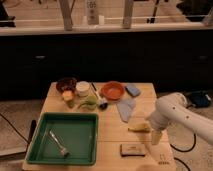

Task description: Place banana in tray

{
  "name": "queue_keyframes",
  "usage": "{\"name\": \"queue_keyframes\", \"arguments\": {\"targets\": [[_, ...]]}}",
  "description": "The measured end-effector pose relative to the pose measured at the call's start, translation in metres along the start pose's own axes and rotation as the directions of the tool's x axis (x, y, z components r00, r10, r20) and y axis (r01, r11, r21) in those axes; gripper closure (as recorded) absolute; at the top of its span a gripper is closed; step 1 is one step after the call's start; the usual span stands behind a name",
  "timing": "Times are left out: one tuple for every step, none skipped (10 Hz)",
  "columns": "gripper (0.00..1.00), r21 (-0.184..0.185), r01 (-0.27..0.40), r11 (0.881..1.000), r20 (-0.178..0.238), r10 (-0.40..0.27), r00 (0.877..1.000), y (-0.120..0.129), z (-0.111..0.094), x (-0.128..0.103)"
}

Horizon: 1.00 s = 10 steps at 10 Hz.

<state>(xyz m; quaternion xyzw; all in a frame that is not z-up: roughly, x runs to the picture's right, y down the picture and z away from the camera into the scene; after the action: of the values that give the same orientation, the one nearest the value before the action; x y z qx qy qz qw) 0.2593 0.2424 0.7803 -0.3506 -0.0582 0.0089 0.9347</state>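
A: None of it done yet?
B: None. Jaws wide apart, holding nothing, low over the table (110, 136), just beside the banana (139, 127). The tray (80, 131) sits well beyond it, without the banana. Grasp, carry and release all remain, I'd judge.

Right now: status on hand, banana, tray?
Hand open, low, just right of banana. Banana on table, outside tray. Metal utensil lies in tray.
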Motion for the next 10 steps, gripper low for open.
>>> {"name": "queue_keyframes", "arguments": {"targets": [[0.20, -0.002, 0.001, 1.000, 0.003, -0.001, 1.000, -0.001, 0.001, -0.001], [0.20, -0.004, 0.002, 1.000, 0.005, -0.002, 1.000, -0.002, 0.003, -0.001], [0.20, -0.008, 0.000, 1.000, 0.008, 0.000, 1.000, -0.002, 0.005, 0.000], [0.20, -0.009, -0.002, 1.000, 0.010, 0.002, 1.000, -0.002, 0.007, 0.001], [0.20, -0.011, -0.002, 1.000, 0.011, 0.003, 1.000, -0.002, 0.008, 0.002], [0.20, -0.012, -0.003, 1.000, 0.012, 0.003, 1.000, -0.002, 0.010, 0.002], [0.20, -0.012, -0.005, 1.000, 0.015, 0.005, 1.000, -0.003, 0.011, 0.003], [0.20, -0.013, -0.006, 1.000, 0.017, 0.006, 1.000, -0.003, 0.013, 0.003], [0.20, -0.012, -0.008, 1.000, 0.019, 0.008, 1.000, -0.003, 0.014, 0.004], [0.20, -0.012, -0.010, 1.000, 0.021, 0.010, 1.000, -0.003, 0.016, 0.005]]}}
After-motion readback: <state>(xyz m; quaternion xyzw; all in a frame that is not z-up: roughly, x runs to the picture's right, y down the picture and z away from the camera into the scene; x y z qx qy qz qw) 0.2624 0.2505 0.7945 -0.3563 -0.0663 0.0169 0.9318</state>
